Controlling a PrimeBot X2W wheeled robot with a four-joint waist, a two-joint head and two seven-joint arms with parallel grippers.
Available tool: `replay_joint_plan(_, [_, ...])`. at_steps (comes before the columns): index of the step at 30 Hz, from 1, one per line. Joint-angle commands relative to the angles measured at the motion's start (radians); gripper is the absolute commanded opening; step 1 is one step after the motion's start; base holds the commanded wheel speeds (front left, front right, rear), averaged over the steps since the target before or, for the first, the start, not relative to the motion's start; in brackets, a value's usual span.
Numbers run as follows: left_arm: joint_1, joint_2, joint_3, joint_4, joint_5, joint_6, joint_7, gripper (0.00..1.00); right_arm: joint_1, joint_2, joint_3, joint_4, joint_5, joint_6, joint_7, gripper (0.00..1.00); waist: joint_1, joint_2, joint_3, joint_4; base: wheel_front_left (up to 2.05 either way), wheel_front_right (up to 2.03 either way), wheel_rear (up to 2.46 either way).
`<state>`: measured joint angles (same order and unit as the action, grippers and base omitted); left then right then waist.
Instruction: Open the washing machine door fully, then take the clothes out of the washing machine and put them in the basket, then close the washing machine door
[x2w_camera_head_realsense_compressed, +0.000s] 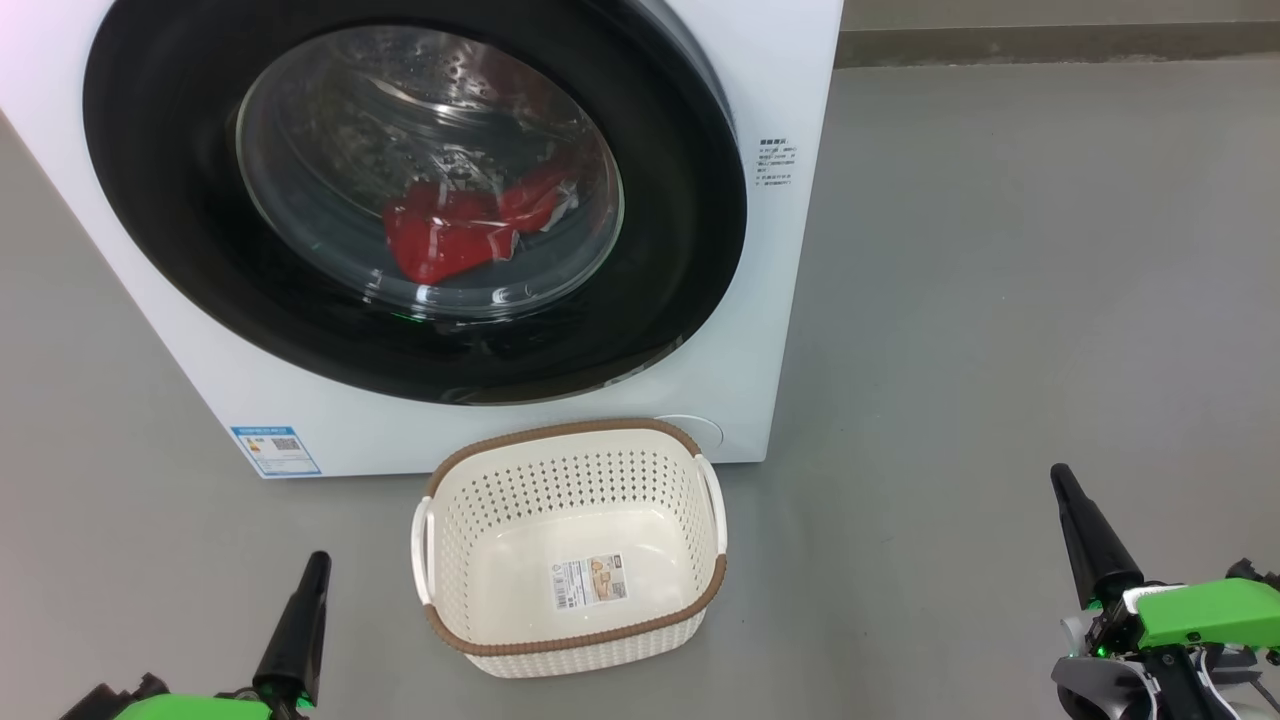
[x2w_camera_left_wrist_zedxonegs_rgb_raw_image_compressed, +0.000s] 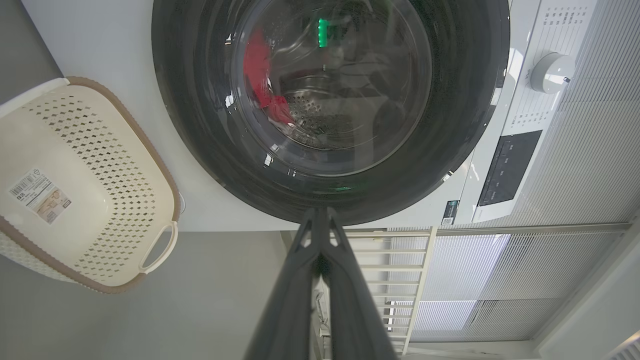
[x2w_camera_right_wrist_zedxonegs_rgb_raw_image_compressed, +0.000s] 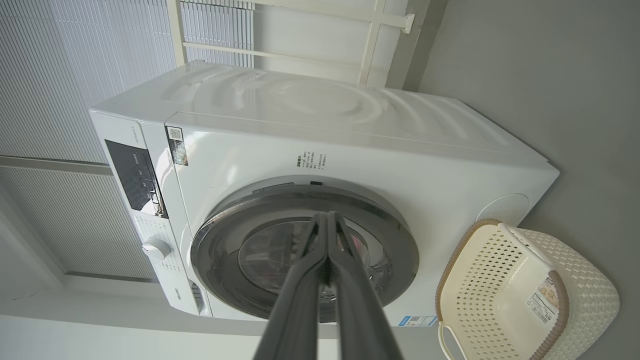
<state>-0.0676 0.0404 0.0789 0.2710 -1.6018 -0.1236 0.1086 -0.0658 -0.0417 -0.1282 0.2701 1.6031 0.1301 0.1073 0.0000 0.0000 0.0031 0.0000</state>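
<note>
- The washing machine, a smooth white box, has its round washing machine door shut: glossy black rim, bulging clear glass.
- The clothes, crumpled red fabric, lie inside it behind the glass.
- The basket, perforated cream plastic with a brown woven-look rim, stands just before the washing machine.
- The left tool and right tool have their tapered dark fingers pressed together, holding nothing, in front of the washing machine.

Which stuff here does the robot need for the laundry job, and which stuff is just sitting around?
For the job: washing machine, washing machine door, red clothes, basket, left tool, right tool.

Just sitting around: blue label, white dial, white railing.
</note>
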Motion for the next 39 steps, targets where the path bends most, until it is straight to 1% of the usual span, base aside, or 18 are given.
replay_joint_plan(1, [-0.04, 0.01, 0.034, -0.026, -0.007, -0.007, 0.004, 0.0, -0.042, -0.008, 0.015, -0.025, 0.006, 0.001, 0.006, 0.0, 0.0, 0.0, 0.0, 0.0, 0.0, 0.0, 0.0])
replay_joint_plan(2, [0.0, 0.0, 0.0, 0.0, 0.0, 0.0, 0.0, 1.0, 0.0, 0.0, 0.0, 0.0, 0.0, 0.0, 0.0, 1.0, 0.0, 0.0, 0.0, 0.0, 0.0, 0.0, 0.0])
replay_joint_plan(7, [0.034, -0.012, -0.009, 0.054, 0.0, 0.001, 0.0, 1.0, 0.037, 0.02, 0.011, 0.058, 0.0, 0.0, -0.002, 1.0, 0.0, 0.0, 0.0, 0.0, 0.0, 0.0, 0.0])
replay_joint_plan(10, [0.032, -0.013, -0.012, 0.055, 0.0, 0.001, -0.007, 1.0, 0.036, 0.021, 0.015, 0.059, -0.001, 0.0, -0.007, 1.0, 0.0003, 0.0, 0.002, 0.0, 0.0, 0.0, 0.0])
replay_joint_plan(14, [0.025, -0.012, -0.017, 0.053, 0.002, 0.001, -0.017, 1.0, 0.03, 0.02, 0.021, 0.057, -0.004, 0.0, -0.016, 1.0, 0.0024, 0.0, -0.001, 0.0, 0.0, 0.0, 0.0])
replay_joint_plan(18, [0.019, -0.009, -0.022, 0.05, 0.012, 0.0, -0.03, 1.0, 0.024, 0.017, 0.028, 0.053, -0.012, 0.0, -0.029, 1.0, 0.0003, 0.0, 0.002, -0.001, 0.0, 0.0, 0.0])
replay_joint_plan(21, [0.013, -0.005, -0.027, 0.048, 0.029, 0.0, -0.041, 1.0, 0.018, 0.014, 0.035, 0.051, -0.023, 0.0, -0.04, 1.0, 0.0001, 0.0, 0.004, -0.002, 0.0, 0.0, 0.0])
replay_joint_plan(28, [-0.001, -0.005, -0.021, 0.037, 0.1, 0.0, -0.062, 1.0, 0.003, 0.007, 0.05, 0.049, -0.07, 0.0, -0.063, 1.0, 0.0001, 0.0, 0.006, -0.003, 0.0, 0.0, 0.0])
replay_joint_plan(39, [-0.017, -0.007, -0.011, 0.014, 0.251, -0.001, -0.095, 1.0, -0.018, 0.009, 0.056, 0.045, -0.215, 0.0, -0.095, 1.0, 0.0001, 0.0, 0.012, -0.004, 0.0, 0.0, 0.0])
